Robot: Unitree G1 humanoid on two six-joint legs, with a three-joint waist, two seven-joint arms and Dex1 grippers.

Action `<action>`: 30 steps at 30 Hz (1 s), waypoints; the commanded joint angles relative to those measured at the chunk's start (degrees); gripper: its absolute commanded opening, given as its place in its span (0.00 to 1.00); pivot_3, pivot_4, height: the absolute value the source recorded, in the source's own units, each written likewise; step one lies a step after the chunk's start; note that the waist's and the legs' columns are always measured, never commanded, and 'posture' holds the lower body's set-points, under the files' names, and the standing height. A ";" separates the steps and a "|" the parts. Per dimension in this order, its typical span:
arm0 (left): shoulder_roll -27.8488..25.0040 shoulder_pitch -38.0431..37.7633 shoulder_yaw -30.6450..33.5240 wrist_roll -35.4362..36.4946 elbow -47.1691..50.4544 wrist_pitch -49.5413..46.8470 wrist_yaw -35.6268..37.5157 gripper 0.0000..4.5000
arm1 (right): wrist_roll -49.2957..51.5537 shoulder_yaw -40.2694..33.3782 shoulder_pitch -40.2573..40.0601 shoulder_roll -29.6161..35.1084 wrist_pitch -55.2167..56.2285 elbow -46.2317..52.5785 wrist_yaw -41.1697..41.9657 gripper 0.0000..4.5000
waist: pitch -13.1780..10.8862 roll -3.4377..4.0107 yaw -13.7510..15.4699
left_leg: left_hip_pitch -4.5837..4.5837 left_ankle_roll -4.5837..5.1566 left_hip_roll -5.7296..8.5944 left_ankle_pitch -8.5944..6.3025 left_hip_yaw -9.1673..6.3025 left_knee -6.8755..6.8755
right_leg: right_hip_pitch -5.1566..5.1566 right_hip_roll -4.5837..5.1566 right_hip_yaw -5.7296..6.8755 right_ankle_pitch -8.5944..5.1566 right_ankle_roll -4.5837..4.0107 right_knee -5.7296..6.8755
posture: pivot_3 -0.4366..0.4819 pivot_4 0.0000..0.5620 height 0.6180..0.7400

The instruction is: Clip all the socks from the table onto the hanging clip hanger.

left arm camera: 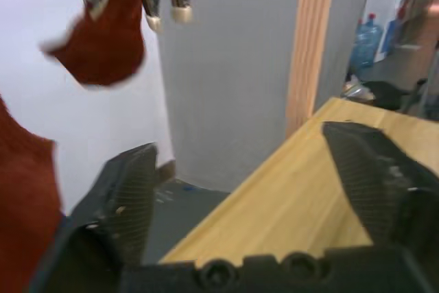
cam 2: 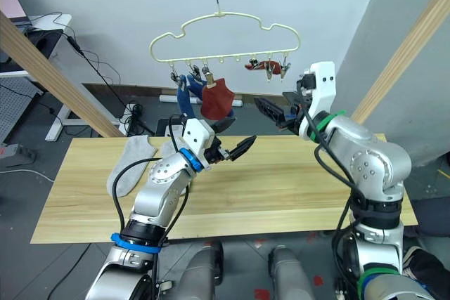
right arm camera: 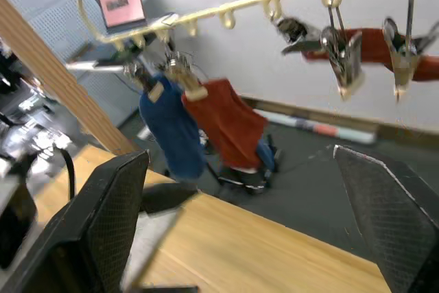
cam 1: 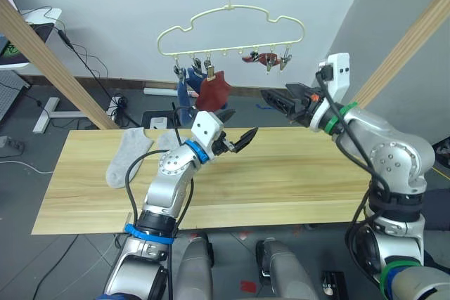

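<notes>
1. Both arms rise from the lower frame over the table (cam 1: 295,187); the left gripper (cam 1: 235,138) sits mid-frame, forearm angled up and rightward, fingers spread and holding nothing.
2. Right gripper (cam 1: 281,100), at upper right of centre, points leftward below the hanger, elbow bent; its fingers are parted and empty in the right wrist view.
3. No readable writing or brand shows.
4. Clip hanger (cam 1: 232,22) hangs at upper centre, its long axis level.
5. Blue sock (cam 1: 184,93) and rust red sock (cam 1: 213,91) dangle downward from left clips; another red sock (cam 1: 261,57) is clipped sideways at the right.
6. Grey socks (cam 1: 126,159) lie at the table's left end.
</notes>
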State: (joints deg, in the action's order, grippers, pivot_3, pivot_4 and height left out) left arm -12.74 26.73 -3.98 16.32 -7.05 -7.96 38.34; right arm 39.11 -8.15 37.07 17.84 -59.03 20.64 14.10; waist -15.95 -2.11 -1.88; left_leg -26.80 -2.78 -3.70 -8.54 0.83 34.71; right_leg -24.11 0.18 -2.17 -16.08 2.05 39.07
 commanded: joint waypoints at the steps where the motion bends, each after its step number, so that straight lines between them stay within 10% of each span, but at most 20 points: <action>1: -2.28 -0.04 2.54 3.70 4.39 -4.10 1.63 1.00 | -3.24 2.68 -2.44 -0.82 5.11 3.73 -0.77 1.00 | 0.00 0.00 -0.25 | 0.01 0.00 -0.01 0.00 -0.01 0.02 | 0.01 -0.02 -0.01 0.00 0.00 0.02 | 0.46 0.46 1.00; 5: -7.52 -3.48 6.13 9.59 12.55 -14.73 2.14 1.00 | -12.44 8.62 -6.06 -2.42 13.68 3.84 -4.00 0.96 | 0.00 0.00 -0.53 | 0.02 -0.01 -0.04 0.00 -0.07 0.06 | 0.01 -0.06 -0.02 0.00 -0.01 0.05 | 0.47 0.46 1.00; 10: -12.63 -5.62 10.48 16.95 21.96 -29.75 -1.56 1.00 | -21.25 11.84 -7.75 -5.21 21.91 -0.19 -8.08 0.64 | 0.00 0.01 -0.09 | 0.00 -0.03 -0.04 0.01 -0.10 0.10 | 0.02 -0.02 0.01 0.00 0.00 0.04 | 0.50 0.46 1.00; 16: -15.80 -7.55 12.67 19.00 28.68 -33.93 -3.56 1.00 | -26.12 12.45 -6.68 -8.16 28.31 -5.96 -8.72 0.64 | 0.00 0.00 0.40 | 0.01 -0.04 0.00 0.03 -0.12 0.17 | 0.08 0.00 0.00 0.01 0.06 0.03 | 0.52 0.45 1.00; 20: -15.71 -8.92 12.95 19.01 31.52 -32.77 -4.58 1.00 | -28.70 12.23 -4.56 -9.43 31.71 -10.55 -9.31 0.36 | 0.00 0.00 0.41 | 0.01 -0.04 -0.01 0.03 -0.12 0.16 | 0.06 0.01 0.00 0.08 -0.06 0.03 | 0.54 0.44 1.00; 30: -13.94 -9.01 13.40 21.01 35.86 -30.77 -6.13 1.00 | -33.13 10.36 2.93 -12.78 39.98 -23.04 -11.47 0.36 | 0.00 0.00 0.71 | 0.00 -0.04 -0.01 0.03 -0.10 0.16 | 0.06 0.00 -0.01 0.09 -0.08 0.04 | 0.56 0.45 1.00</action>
State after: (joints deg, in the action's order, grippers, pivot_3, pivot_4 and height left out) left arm -26.70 17.53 8.25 36.16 26.25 -40.15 32.06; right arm 6.80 3.43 37.96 5.46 -21.70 -1.97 3.56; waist -15.96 -2.11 -1.17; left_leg -26.80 -2.82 -3.72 -8.51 0.73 34.86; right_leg -24.05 0.18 -2.18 -15.98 1.96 39.11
